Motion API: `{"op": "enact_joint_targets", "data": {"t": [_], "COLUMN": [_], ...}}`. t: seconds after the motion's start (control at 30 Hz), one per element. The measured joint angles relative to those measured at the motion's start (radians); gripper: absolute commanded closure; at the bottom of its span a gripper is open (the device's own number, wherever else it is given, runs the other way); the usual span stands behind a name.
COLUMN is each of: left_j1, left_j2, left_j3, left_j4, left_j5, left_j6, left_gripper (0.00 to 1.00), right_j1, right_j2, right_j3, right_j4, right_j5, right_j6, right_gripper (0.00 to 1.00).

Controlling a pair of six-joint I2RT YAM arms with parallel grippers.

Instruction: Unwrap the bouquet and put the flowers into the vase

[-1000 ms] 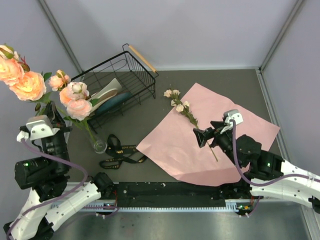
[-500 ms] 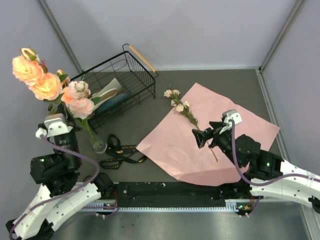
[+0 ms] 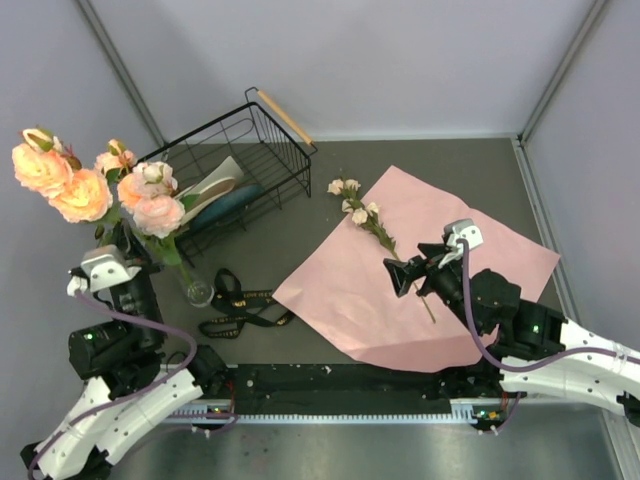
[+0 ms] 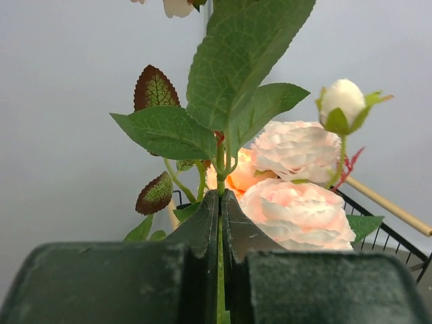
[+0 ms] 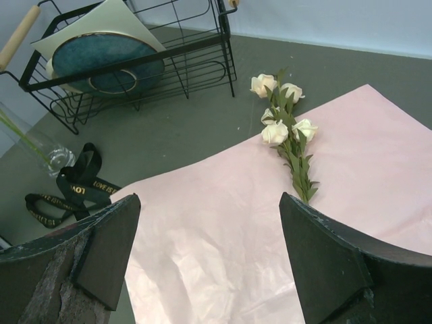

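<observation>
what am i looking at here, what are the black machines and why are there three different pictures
These are two robot arms bolted at the near edge of a table. The overhead picture looks down from above and behind them. The other two come from a small camera on each wrist, so each shows that arm's own tool up close.

On the table lie a flattened sheet of pink paper, a sprig of cream buds lying across its edge, a loose black ribbon, a black wire basket with a blue plate inside, and a small glass vase holding pink roses.

The left tool is shut on a leafy stem of peach roses, held up in the air near the vase. The right tool is open and holds nothing, hovering over the paper.
</observation>
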Motion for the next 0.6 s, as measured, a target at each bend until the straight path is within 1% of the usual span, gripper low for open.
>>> {"op": "enact_joint_targets", "data": {"t": [0.23,0.43,0.6], "left_j1": [0.001,0.001,0.001], "left_j2": [-0.025,-0.029,-0.043], "left_j3": [-0.019,-0.055,-0.064], "left_j4": [0.048,0.013,-0.013], "left_j5": [-0.043,-0.120,-0.145], "left_j6": [-0.045,-0.065,-0.085], "left_gripper": [1.00,1.00,1.00], "right_j1": [0.000,0.000,0.000], "right_j2": [0.002,0.002,-0.002], "right_j3": [0.000,0.000,-0.008], "right_j4": [0.000,0.000,-0.001], "right_j5": [-0.004,-0.005,-0.005], "right_j6": [0.008,0.015,0.015], "right_gripper": [0.15,0.15,0.15]}}
